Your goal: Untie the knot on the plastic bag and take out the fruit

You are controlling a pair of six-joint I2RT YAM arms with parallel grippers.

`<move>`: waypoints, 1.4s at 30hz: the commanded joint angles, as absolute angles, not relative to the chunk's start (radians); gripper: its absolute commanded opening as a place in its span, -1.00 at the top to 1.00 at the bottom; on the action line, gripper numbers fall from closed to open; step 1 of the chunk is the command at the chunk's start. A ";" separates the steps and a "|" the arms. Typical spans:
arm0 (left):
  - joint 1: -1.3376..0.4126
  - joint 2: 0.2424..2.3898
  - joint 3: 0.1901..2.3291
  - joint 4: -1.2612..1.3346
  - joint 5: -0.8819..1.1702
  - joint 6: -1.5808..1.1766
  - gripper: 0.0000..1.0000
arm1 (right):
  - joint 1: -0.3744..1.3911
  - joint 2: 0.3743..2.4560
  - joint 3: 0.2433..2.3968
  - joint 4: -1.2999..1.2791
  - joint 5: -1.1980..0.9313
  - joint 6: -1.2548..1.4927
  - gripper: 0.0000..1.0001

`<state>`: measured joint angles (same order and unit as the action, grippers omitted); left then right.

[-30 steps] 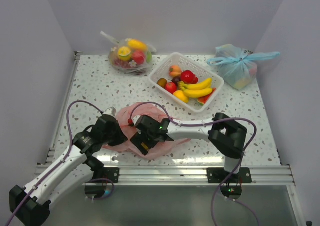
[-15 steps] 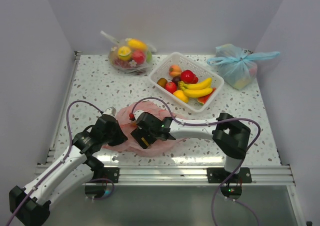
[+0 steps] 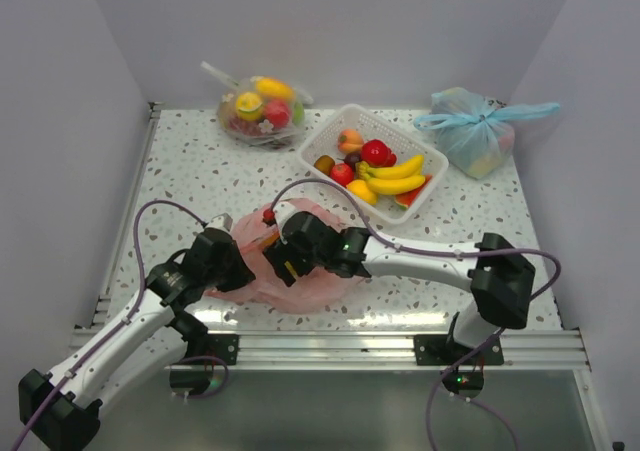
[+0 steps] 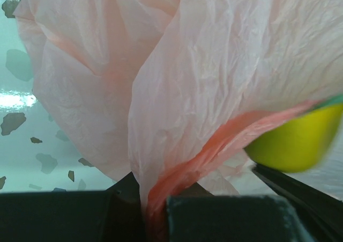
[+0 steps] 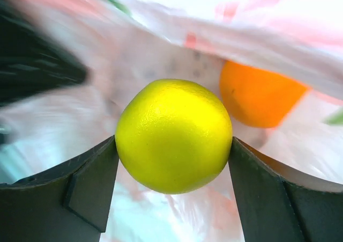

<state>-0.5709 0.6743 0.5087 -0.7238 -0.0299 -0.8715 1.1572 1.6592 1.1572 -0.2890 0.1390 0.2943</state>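
The pink plastic bag (image 3: pixel 322 287) lies crumpled at the front middle of the table. My left gripper (image 3: pixel 236 267) is at its left edge, shut on a bunched strip of the pink film (image 4: pixel 177 172). My right gripper (image 3: pixel 284 263) reaches into the bag's open mouth from the right. It is shut on a round yellow fruit (image 5: pixel 174 134), which also shows in the left wrist view (image 4: pixel 295 140). An orange (image 5: pixel 260 94) lies in the bag just behind it. No tied knot shows on the pink bag in any view.
A white basket (image 3: pixel 424 152) holding bananas, apples and other fruit stands at the back middle. A clear bag of fruit (image 3: pixel 258 109) sits at the back left. A light blue tied bag (image 3: pixel 475 131) sits at the back right.
My right gripper has moved up, lifting the yellow fruit, and the right arm has stretched out with its elbow swung right. The left arm has not moved.
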 commanded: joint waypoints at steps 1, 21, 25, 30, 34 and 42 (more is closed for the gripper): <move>-0.572 0.675 0.514 -0.724 -0.041 -0.864 0.93 | 1.155 1.534 1.239 -0.256 0.138 0.227 0.38; -0.572 0.663 0.519 -0.730 -0.052 -0.857 0.94 | 0.632 1.745 1.554 -0.226 0.380 0.245 0.03; -0.572 0.655 0.520 -0.730 -0.052 -0.854 0.94 | 0.592 1.867 1.672 -0.251 0.367 0.265 -0.54; -0.572 0.652 0.528 -0.732 -0.051 -0.853 0.94 | 0.592 1.899 1.759 -0.284 0.353 0.245 -0.98; -0.572 0.652 0.523 -0.726 -0.045 -0.851 0.94 | 0.591 1.842 1.730 -0.278 0.287 0.232 -0.98; -0.572 0.653 0.525 -0.724 -0.044 -0.857 0.94 | 0.701 1.620 1.586 -0.318 0.118 0.255 -0.97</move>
